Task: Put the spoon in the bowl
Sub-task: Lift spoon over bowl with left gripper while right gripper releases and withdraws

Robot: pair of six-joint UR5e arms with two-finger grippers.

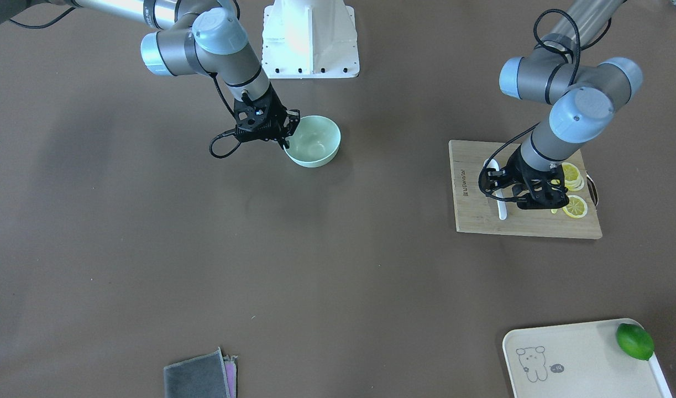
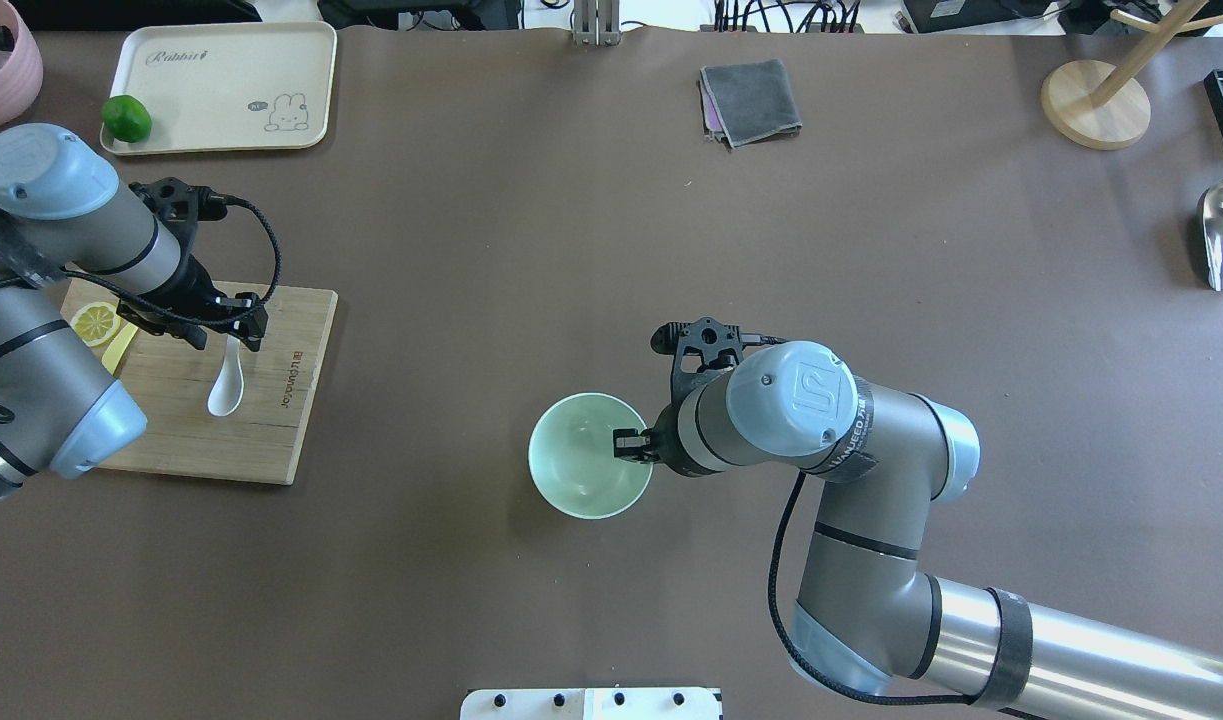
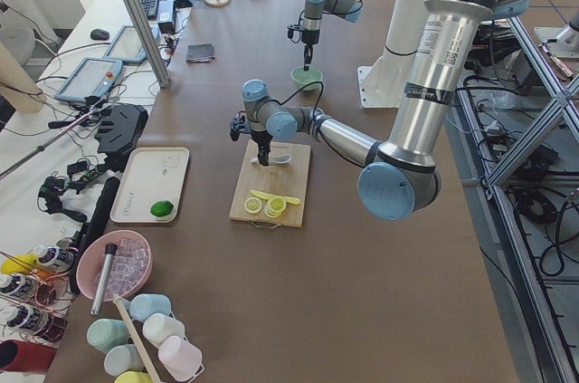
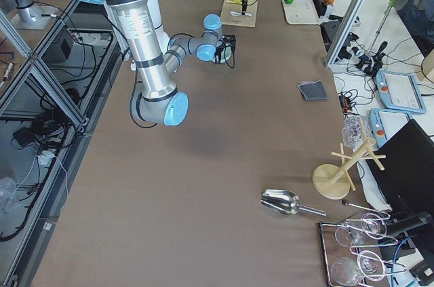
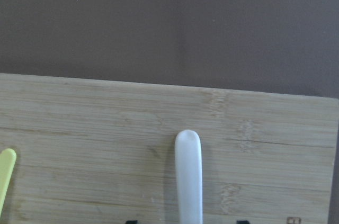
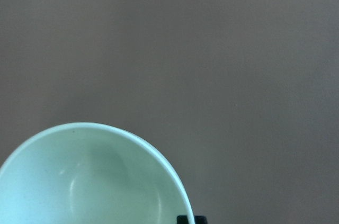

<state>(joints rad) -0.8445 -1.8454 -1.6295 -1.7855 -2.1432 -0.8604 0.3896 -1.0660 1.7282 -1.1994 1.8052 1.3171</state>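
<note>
The small glossy white soup spoon (image 2: 226,385) has a deep oval scoop and a short curved handle. It lies flat on a pale rectangular cutting board of grained bamboo (image 2: 271,420) at the left of the overhead view. Its handle points toward the upper edge of that frame. On the same board, farther left, sit a cut lemon slice (image 2: 95,322) and a thin yellow knife (image 5: 5,179).

The left gripper (image 2: 243,325) hangs over the spoon's handle. In the left wrist view its two dark fingertips (image 5: 131,222) show at the bottom edge, spread apart on either side of the handle and touching neither side. The left arm is bent at the elbow, with its wrist pointing straight down onto the board.

The round, smooth, pale mint-green bowl (image 2: 571,455) stands on the matt brown table (image 2: 491,250) near the middle of the overhead view, well apart from the spoon. The right gripper (image 2: 631,445) sits at the bowl's right rim. It pinches the rim. The right arm reaches in from the lower right, wrist turned down.
</note>
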